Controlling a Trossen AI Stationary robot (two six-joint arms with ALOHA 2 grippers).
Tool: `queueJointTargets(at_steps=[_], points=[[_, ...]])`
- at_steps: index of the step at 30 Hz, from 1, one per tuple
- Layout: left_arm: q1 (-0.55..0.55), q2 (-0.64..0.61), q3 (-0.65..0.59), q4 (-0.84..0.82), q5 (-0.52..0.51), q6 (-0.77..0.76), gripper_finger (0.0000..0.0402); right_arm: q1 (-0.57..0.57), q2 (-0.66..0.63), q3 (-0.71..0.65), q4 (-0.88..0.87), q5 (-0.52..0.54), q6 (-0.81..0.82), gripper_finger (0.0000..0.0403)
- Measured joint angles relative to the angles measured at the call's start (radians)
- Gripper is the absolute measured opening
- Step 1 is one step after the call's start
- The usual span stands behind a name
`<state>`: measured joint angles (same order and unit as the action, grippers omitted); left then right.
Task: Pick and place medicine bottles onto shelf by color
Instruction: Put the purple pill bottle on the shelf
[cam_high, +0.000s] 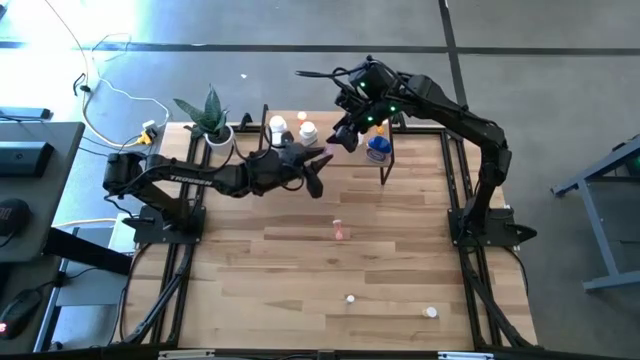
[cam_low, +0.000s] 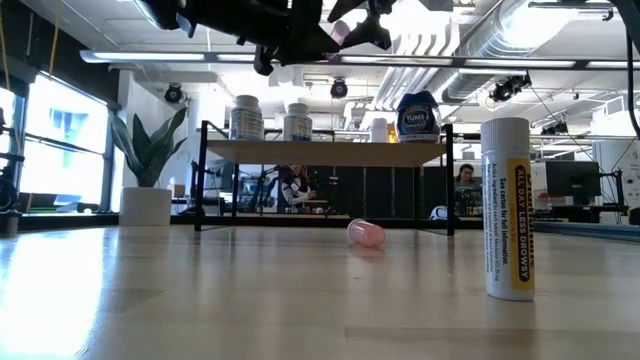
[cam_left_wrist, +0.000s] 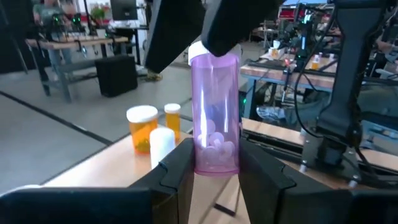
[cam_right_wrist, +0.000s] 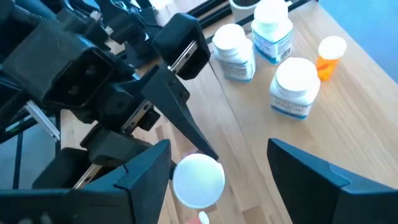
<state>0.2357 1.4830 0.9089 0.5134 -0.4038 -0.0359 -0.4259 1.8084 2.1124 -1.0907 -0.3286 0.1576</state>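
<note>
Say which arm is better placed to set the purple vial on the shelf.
Left, probably. The left claw already grips the purple vial near the shelf. The right claw stands open beside its white cap, holding nothing.

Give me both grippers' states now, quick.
Left gripper: shut on the purple vial, held upright above the table.
Right gripper: open, around the vial's white cap, not closed.

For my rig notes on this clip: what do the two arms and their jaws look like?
Both arms are matte black with jointed segments. The left arm carries white lettering along its link; the right arm has black cables looping near its wrist and small green lights. Each ends in two flat, angular black jaws, seen on the left gripper and right gripper.
</note>
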Motion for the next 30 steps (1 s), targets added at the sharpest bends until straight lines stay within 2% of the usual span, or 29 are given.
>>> queueJointTargets(at_steps=[8,20,30], points=[[0.029,0.0,0.0,0.047,0.0,0.051,0.0097,0.0,0.0,0.0,0.009,0.0,0.049,0.0244],[0.046,0.0,0.0,0.054,0.0,0.074,0.0097,0.0,0.0,0.0,0.019,0.043,0.088,0.0163],[0.046,0.0,0.0,0.053,0.0,0.074,0.0097,0.0,0.0,0.0,0.019,0.044,0.089,0.0128]])
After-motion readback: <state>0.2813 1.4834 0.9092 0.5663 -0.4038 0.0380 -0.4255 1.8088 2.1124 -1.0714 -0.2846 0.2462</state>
